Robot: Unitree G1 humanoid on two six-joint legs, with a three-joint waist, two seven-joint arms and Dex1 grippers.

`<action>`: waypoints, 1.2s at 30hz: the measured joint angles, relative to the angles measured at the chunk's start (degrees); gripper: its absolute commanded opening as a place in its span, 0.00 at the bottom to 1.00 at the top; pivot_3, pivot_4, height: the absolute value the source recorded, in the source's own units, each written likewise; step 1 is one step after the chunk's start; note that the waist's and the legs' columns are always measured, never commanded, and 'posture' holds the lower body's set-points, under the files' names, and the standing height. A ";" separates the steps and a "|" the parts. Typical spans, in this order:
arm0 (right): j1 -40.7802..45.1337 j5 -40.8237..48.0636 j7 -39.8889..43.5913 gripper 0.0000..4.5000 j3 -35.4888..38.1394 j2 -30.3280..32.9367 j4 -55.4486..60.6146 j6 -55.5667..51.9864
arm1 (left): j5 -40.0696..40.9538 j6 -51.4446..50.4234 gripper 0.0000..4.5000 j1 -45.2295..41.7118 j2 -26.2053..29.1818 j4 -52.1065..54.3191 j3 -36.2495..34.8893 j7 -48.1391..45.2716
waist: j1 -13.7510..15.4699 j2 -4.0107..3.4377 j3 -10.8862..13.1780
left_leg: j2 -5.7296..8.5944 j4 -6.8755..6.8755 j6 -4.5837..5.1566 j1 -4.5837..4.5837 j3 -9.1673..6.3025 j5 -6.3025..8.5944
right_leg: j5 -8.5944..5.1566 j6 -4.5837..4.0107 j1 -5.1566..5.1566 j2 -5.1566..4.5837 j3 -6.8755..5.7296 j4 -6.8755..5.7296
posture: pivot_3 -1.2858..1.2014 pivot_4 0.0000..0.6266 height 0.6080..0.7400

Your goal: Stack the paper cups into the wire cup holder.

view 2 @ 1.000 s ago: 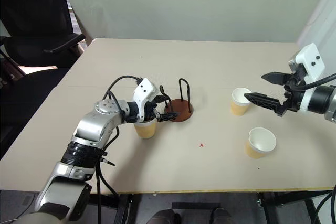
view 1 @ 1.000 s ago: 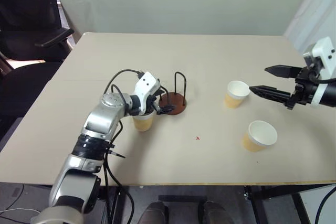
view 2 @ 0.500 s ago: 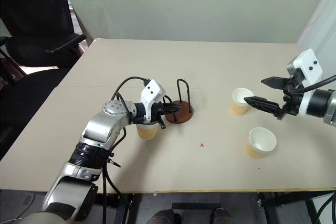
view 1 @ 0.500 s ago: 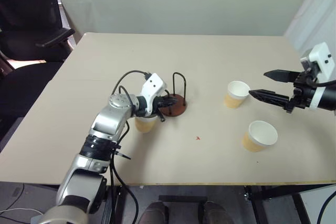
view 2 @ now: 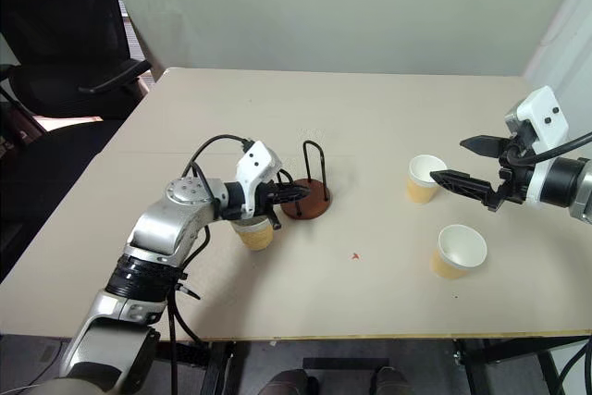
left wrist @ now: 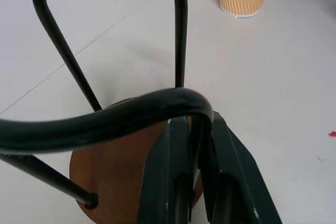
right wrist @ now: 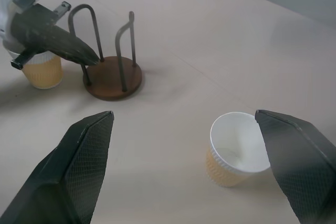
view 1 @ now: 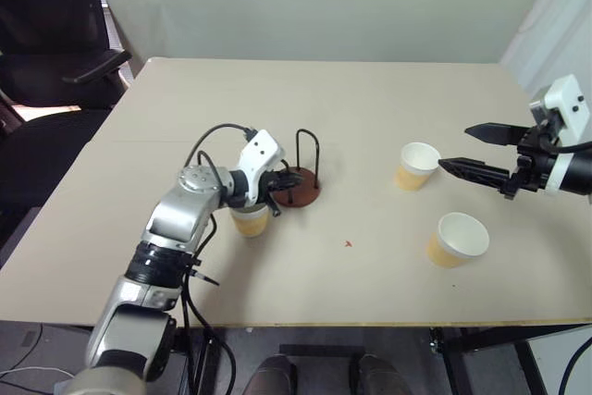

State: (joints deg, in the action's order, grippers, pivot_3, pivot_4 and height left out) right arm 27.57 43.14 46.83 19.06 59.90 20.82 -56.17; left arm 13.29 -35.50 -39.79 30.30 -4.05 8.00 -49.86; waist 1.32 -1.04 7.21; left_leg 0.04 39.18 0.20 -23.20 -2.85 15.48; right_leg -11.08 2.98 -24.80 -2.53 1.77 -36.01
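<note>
The wire cup holder (view 1: pixel 298 188) is sitting left of centre on the surface (view 1: pixel 370 117), empty. The left claw (left wrist: pixel 191 145) is pinching shut on one of its thin black wire loops, seen close in the left wrist view. One paper cup (view 1: pixel 250 220) is standing at about 8 o'clock of the holder, just beside it and under the left wrist. A second cup (view 1: pixel 416 165) is well apart at 3 o'clock, and a third (view 1: pixel 457 239) at about 4 o'clock, both upright. The right claw (view 1: pixel 476 150) is hovering spread wide, holding nothing, just beside the second cup's rim.

Risks, as judgement: the grip is on the holder, not a cup. Any pull is likely dragging or tipping the disc base, and the wrist could be knocking the near cup over. Thin round wire may also be slipping between the fingers.

Materials: holder base is a flat reddish-brown disc, smooth; loops are glossy black bent rod. Cups are tapered, ribbed tan outside, white inside with rolled rims, so light and easily crushed. The surface is matte pale beige.
</note>
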 measured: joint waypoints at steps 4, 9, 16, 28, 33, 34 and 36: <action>-0.15 0.04 0.00 1.00 0.00 0.00 0.00 0.08 | 0.52 -1.25 0.00 0.34 0.31 2.23 -0.29 0.11 | 0.08 0.00 0.00 | 0.01 0.01 0.00 0.00 -0.01 0.00 | 0.00 0.00 0.01 0.00 0.00 0.00 | 0.52 0.24 1.00; -0.34 0.04 0.00 1.00 0.00 0.00 0.00 0.10 | 1.28 -1.50 0.00 0.40 0.29 3.01 -1.10 1.02 | 0.07 0.00 0.00 | 0.00 0.01 0.00 0.02 -0.01 0.00 | 0.00 0.00 0.01 0.00 0.00 -0.02 | 0.52 0.24 1.00; -1.25 0.13 0.00 1.00 0.00 0.00 0.29 0.07 | 1.58 -1.59 0.00 0.39 -0.14 3.00 -1.49 2.38 | 0.07 0.00 0.00 | 0.00 0.00 0.00 0.01 -0.01 0.00 | 0.00 0.00 0.01 -0.01 0.00 0.00 | 0.52 0.24 1.00; -4.69 5.05 5.71 1.00 5.34 6.71 4.26 -1.33 | 5.58 -2.22 0.00 -5.57 0.57 2.92 -1.17 -4.30 | 0.27 0.02 0.01 | 0.04 0.00 0.00 -0.03 0.00 0.00 | 0.00 0.00 0.03 -0.01 0.02 0.04 | 0.52 0.24 1.00; -7.11 6.91 7.92 1.00 8.49 9.55 5.59 -3.02 | 6.87 -2.22 0.00 -9.23 1.14 2.18 1.74 -11.64 | 0.35 0.02 0.02 | 0.04 0.00 0.01 -0.03 -0.01 0.01 | -0.02 0.03 0.03 -0.01 0.03 0.04 | 0.52 0.24 1.00; -7.69 7.47 8.44 1.00 9.59 10.15 6.12 -3.49 | 7.23 -2.35 0.00 -9.87 1.13 2.05 2.10 -12.85 | 0.35 0.02 0.02 | 0.03 -0.01 0.01 -0.04 0.00 0.01 | -0.02 0.03 0.03 -0.02 0.03 0.05 | 0.52 0.24 1.00; -8.74 8.52 9.09 1.00 11.73 11.15 7.03 -4.55 | 8.01 -2.77 0.00 -10.98 1.09 1.82 2.78 -15.28 | 0.32 0.03 0.02 | 0.03 -0.02 0.03 -0.04 0.00 0.02 | -0.04 0.05 0.03 -0.02 0.03 0.07 | 0.52 0.24 1.00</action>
State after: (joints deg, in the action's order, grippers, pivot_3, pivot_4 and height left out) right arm 18.83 51.67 55.93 30.79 71.06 27.84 -60.72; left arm 21.30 -38.27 -50.77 31.39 -2.22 10.78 -65.14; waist 1.64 -1.01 7.22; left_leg 0.07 39.16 0.23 -23.24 -2.85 15.50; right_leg -11.12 3.03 -24.77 -2.55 1.81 -35.94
